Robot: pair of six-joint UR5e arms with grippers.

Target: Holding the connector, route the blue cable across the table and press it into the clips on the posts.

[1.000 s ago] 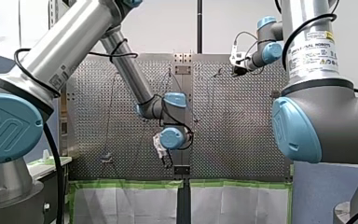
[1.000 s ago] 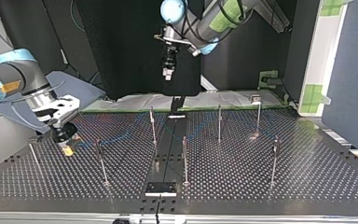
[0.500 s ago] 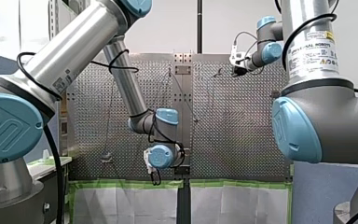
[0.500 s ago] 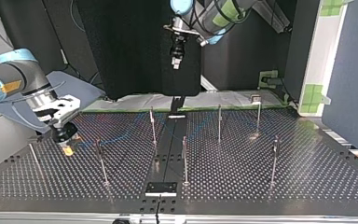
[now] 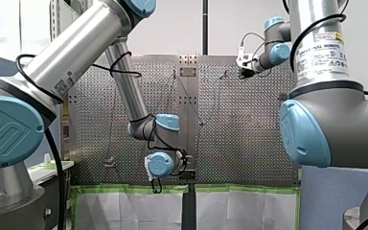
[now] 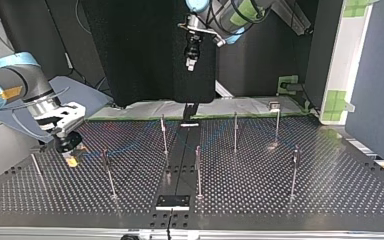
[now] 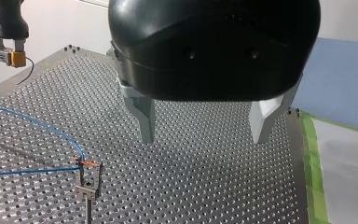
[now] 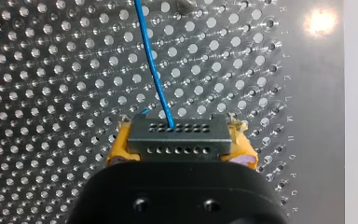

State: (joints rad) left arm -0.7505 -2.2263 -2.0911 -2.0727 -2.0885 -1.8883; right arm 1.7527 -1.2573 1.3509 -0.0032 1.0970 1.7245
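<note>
My right jaws clench the connector (image 8: 177, 139), the cable (image 8: 151, 70) running across the table (image 8: 51, 70); my left jaws hang released, empty.

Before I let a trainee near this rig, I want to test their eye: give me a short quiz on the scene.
1. True or false: my left gripper is open and empty.
2. What does my right gripper clamp between its yellow pads? A) the connector B) a post C) nothing
3. Fill in: in the left wrist view, the blue cable bends at a ___ atop a post.
Key: 1 true; 2 A; 3 clip.
</note>
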